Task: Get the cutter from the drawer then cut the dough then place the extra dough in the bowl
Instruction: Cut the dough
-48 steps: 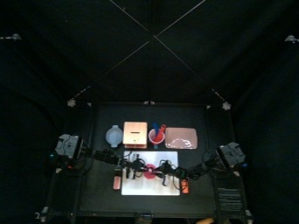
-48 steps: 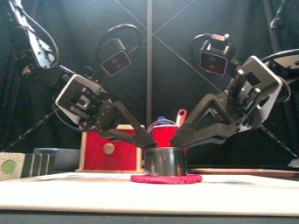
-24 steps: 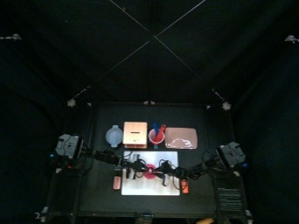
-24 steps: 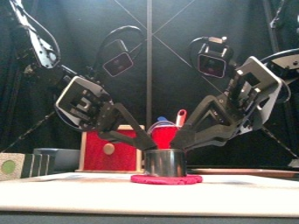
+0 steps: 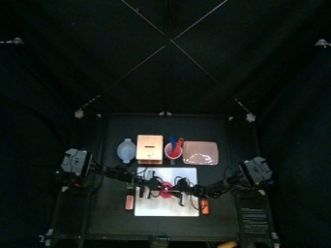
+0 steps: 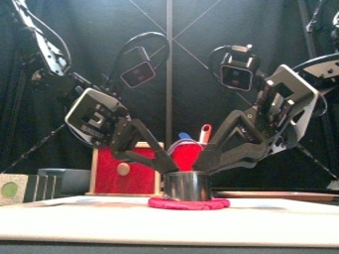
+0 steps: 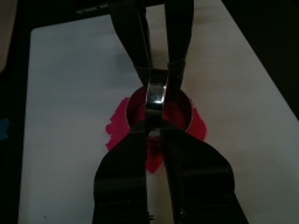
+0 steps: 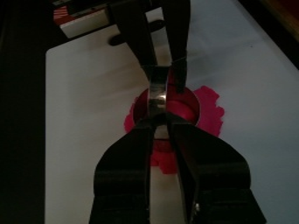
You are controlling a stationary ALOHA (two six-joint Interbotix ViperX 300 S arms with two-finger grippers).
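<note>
Left gripper [image 7: 158, 87] and right gripper [image 8: 163, 87] pinch the cutter [image 6: 191, 185] on the dough [image 6: 188, 203], jaws nearly together; box [image 6: 122, 170] and cup [image 6: 187, 155] stand behind the cutter.

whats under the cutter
The cutter stands on the dough, which lies flat on the board. Dough shows inside the ring and around it. Whether the rim has cut through to the board is hidden.

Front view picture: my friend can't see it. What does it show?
Two black robot arms lean in, the left pincer and right pincer gripping a round metal cutter standing on pink dough on a white board. A wooden box with a red drawer stands behind.
</note>
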